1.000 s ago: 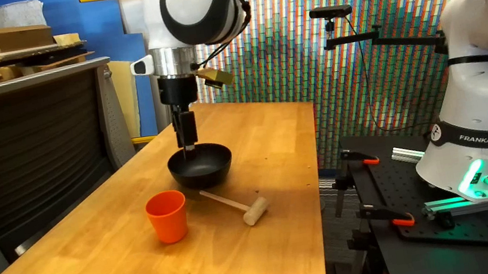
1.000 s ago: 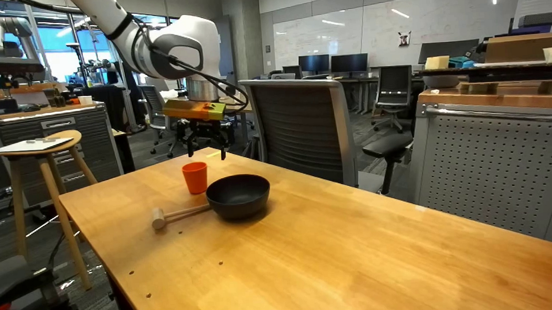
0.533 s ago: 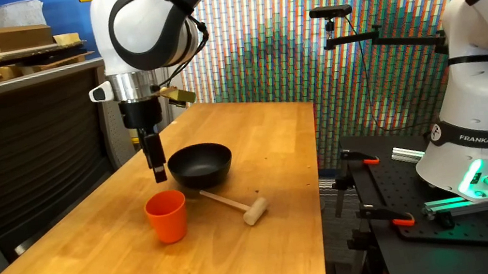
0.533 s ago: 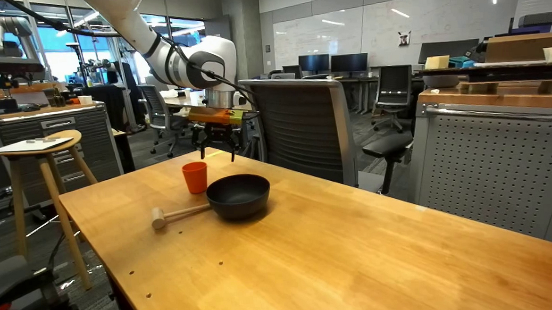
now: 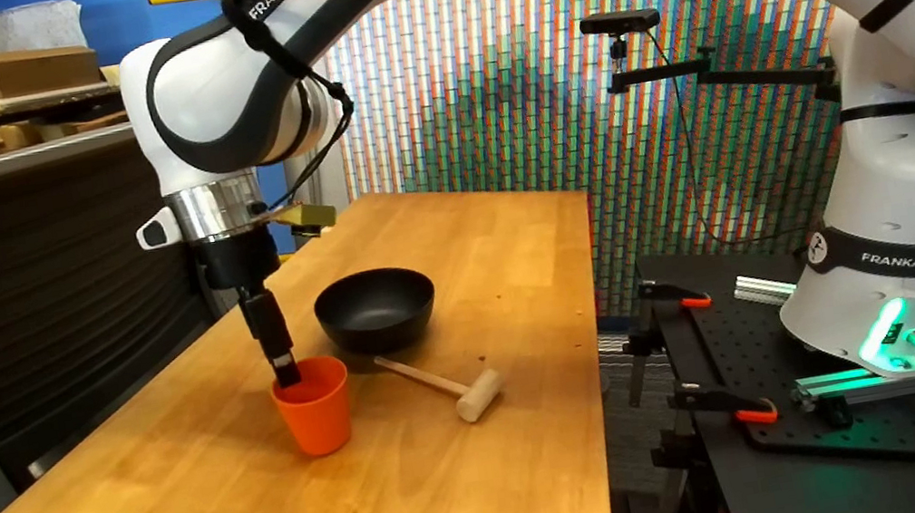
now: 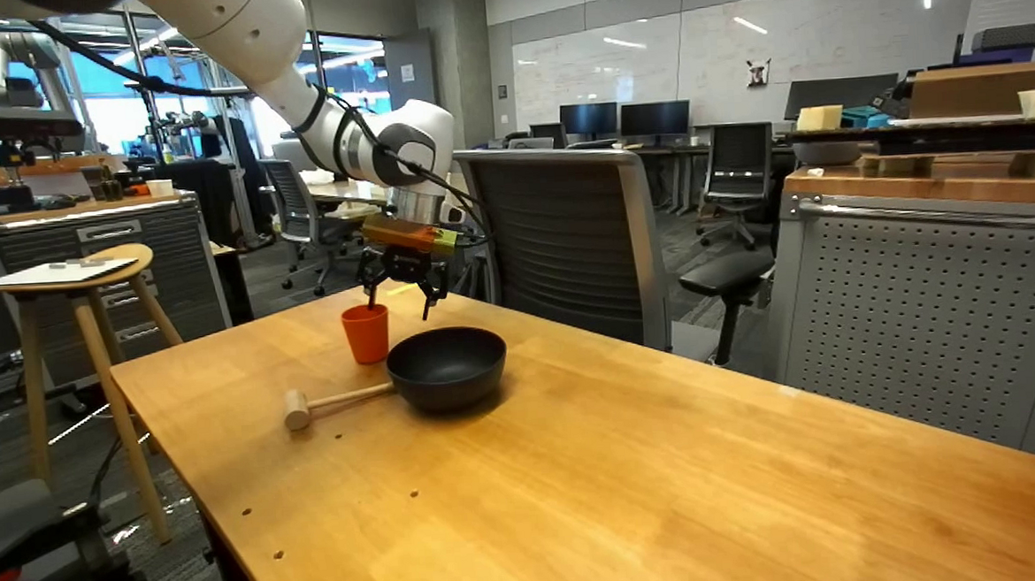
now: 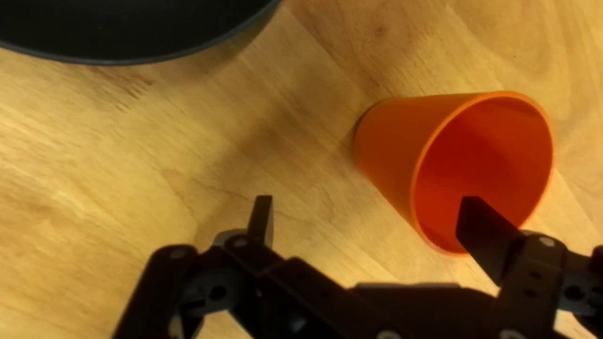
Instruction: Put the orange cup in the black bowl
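end effector: is standing spread, one finger hanging at the orange cup's mouth | cup: is standing upright on the bench, near the black bowl | wooden mallet: is lying near both

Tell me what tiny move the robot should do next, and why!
Probably lower the open gripper a little. In the wrist view, one finger overlaps the mouth of the orange cup, while the other finger is outside it, over the table. Going deeper should put the cup's wall between them, ready for a pinch.
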